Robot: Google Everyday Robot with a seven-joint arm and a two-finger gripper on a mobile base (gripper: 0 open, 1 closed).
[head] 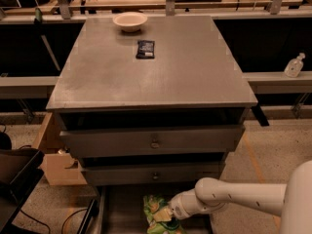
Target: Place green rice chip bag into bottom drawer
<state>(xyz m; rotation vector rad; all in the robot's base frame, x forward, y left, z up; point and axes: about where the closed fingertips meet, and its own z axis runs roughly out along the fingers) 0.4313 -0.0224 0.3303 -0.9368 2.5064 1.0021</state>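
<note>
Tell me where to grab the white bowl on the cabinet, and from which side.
Grip the white bowl by its near rim, coming down from above: it sits upright and open, so the rim is its only thin edge. The gripper is down at the green rice chip bag over the bottom drawer.

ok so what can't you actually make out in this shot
Camera view only:
Tool, low over the bottom drawer: tip hidden by the green rice chip bag.
Green rice chip bag: lower part cut by the bottom edge, so touching the drawer floor or not is unclear.
Bottom drawer: front cut by the same edge.
Black packet: print too small.
</note>
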